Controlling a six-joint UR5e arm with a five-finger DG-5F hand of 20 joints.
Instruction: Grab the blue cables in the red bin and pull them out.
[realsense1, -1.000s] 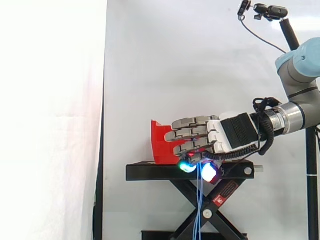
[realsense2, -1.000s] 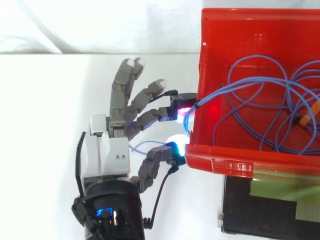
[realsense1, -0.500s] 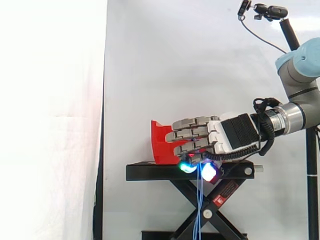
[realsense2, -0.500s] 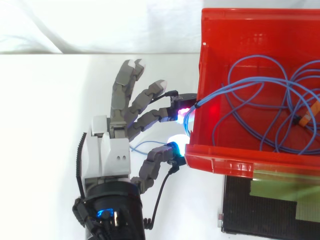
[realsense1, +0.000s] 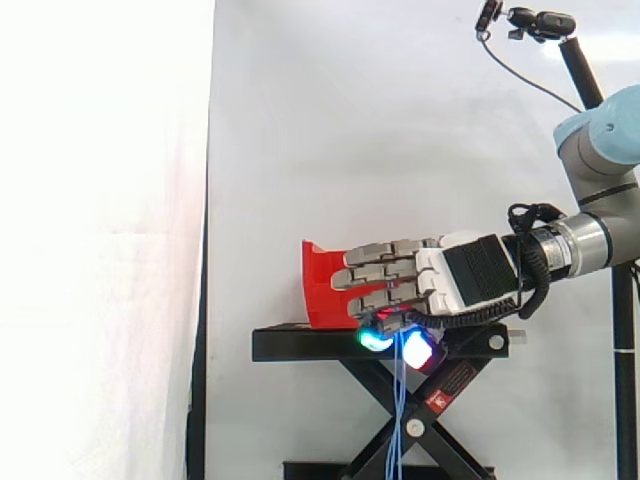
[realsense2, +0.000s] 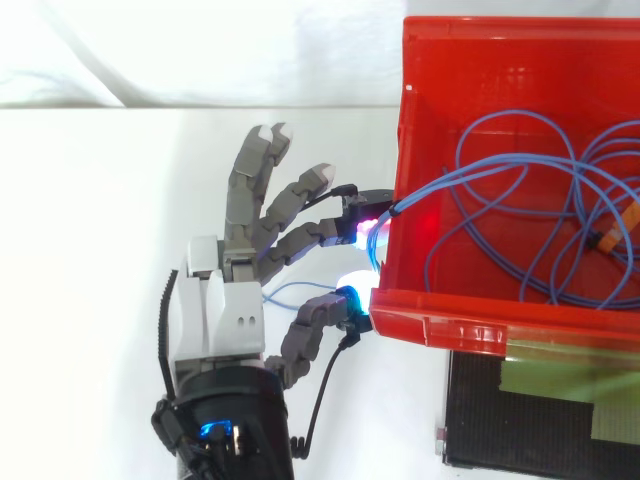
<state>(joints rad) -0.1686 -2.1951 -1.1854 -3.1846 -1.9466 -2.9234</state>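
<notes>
Top view shows the hand (realsense2: 222, 318) just outside the left wall of the red bin (realsense2: 432, 324), its thumb and one finger curled so that their glowing pads (realsense2: 352, 226) stand open around a strand of the blue cables (realsense2: 500, 180) where it crosses the rim, while the other fingers reach out straight and spread. Most of the cables lie in loose loops on the floor of the bin. From the side, the bin stands on the black stand (realsense1: 300, 344) before the white curtain (realsense1: 350, 120), and thin blue strands hang straight down from between the pads.
</notes>
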